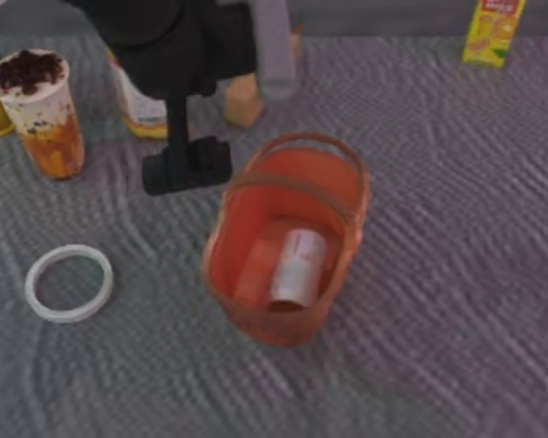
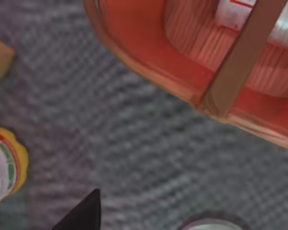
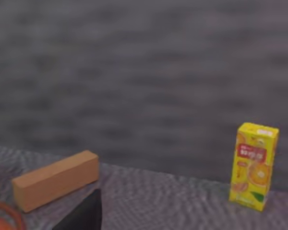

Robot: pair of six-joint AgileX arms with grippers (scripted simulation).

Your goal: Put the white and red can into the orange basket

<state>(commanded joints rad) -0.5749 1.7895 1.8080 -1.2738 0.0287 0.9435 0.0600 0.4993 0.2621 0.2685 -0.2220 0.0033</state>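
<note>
Top view: the white and red can is lying on its side inside the orange basket, on the ribbed floor under the arched hoop handle. It's showing a white body with a faint red patch; no writing is readable. My left gripper is hovering just left of the basket's rim, clear of it and holding nothing; I cannot tell how its fingers are set. Behind it a bottle with a yellow base and a tan block are sitting partly under the arm. A tall cup with dark topping is standing at far left, a white ring is lying near the left front, and a yellow juice carton is standing at the far right edge, its print too small to read. The right half of the grey cloth is giving open room.

Left wrist view: I'm looking at the basket's rim and brown handle, with a bit of the can's white and red label behind the handle. The bottle's label is showing red and green marks, unreadable. One dark fingertip is poking in.

Right wrist view: the carton is showing orange fruit art and a red band, text illegible. The tan block is lying nearby. Only one dark fingertip of my right gripper is showing, so I cannot tell its state.
</note>
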